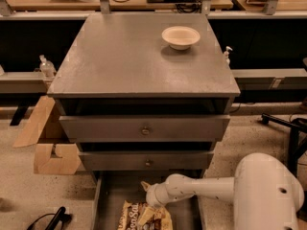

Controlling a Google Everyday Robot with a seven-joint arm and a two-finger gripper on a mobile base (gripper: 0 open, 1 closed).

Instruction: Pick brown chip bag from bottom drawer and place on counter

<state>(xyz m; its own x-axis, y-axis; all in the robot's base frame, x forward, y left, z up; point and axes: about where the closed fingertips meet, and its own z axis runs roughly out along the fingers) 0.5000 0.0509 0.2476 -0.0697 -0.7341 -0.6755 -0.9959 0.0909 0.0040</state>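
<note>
The brown chip bag [139,218] lies flat in the open bottom drawer [111,200], at the frame's lower edge, partly cut off. My gripper [147,191] reaches into the drawer from the right on a white arm and sits just above the bag's upper right corner, close to it or touching it. The counter [129,56] is the wide grey top of the cabinet, well above the gripper.
A cream bowl [180,36] stands on the counter's far right. Two shut drawers with round knobs [144,128] overhang the bottom drawer. Cardboard pieces [48,143] lean left of the cabinet. A black chair base [288,128] stands to the right.
</note>
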